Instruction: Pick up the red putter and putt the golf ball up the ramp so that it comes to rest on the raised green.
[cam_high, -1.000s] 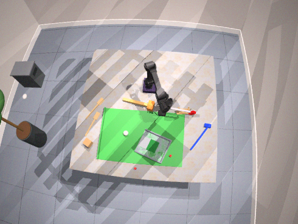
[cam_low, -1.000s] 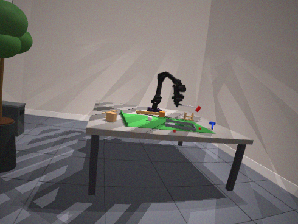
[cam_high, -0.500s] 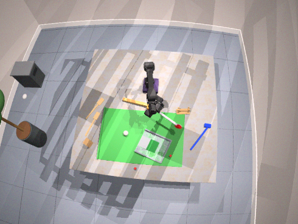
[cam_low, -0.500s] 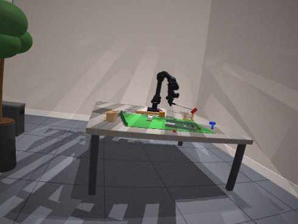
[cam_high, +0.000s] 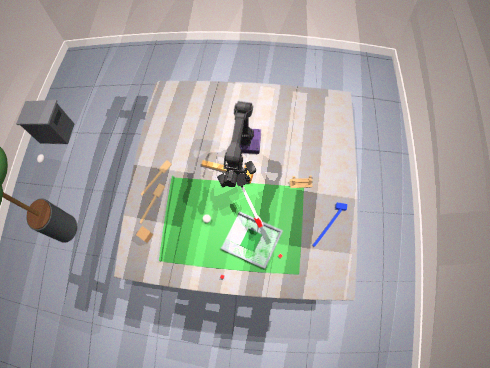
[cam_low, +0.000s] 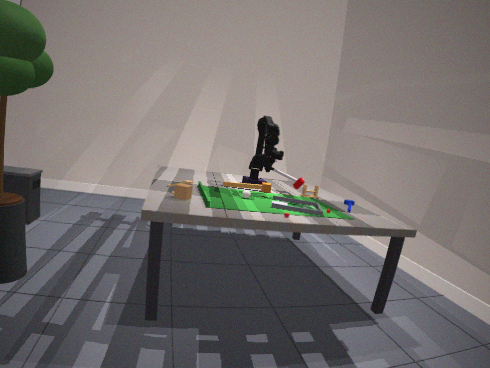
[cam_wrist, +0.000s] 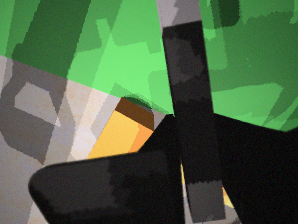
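The red putter (cam_high: 258, 222) (cam_low: 298, 183) (cam_wrist: 189, 75) is off the table, its pale shaft slanting down from my gripper (cam_high: 240, 184) (cam_low: 270, 169) (cam_wrist: 183, 119). The gripper is shut on its dark handle. In the top view the red head shows over the upper edge of the grey-framed ramp (cam_high: 243, 258) (cam_low: 295, 200); the exterior view shows it raised above the surface. The white golf ball (cam_high: 207, 219) (cam_low: 246, 194) sits on the green mat (cam_high: 185, 240) (cam_low: 220, 201), left of the ramp. A darker green square (cam_high: 248, 243) lies inside the frame.
A yellow putter (cam_high: 212, 166) (cam_low: 245, 185) lies under the arm, behind the mat. A wooden stand (cam_high: 301, 182) (cam_low: 310, 192) and a blue putter (cam_high: 327, 227) (cam_low: 349, 203) are right. Wooden pieces (cam_high: 150, 205) and a block (cam_high: 144, 234) (cam_low: 183, 191) are left. Small red markers (cam_high: 222, 277) (cam_low: 286, 215) lie near the front.
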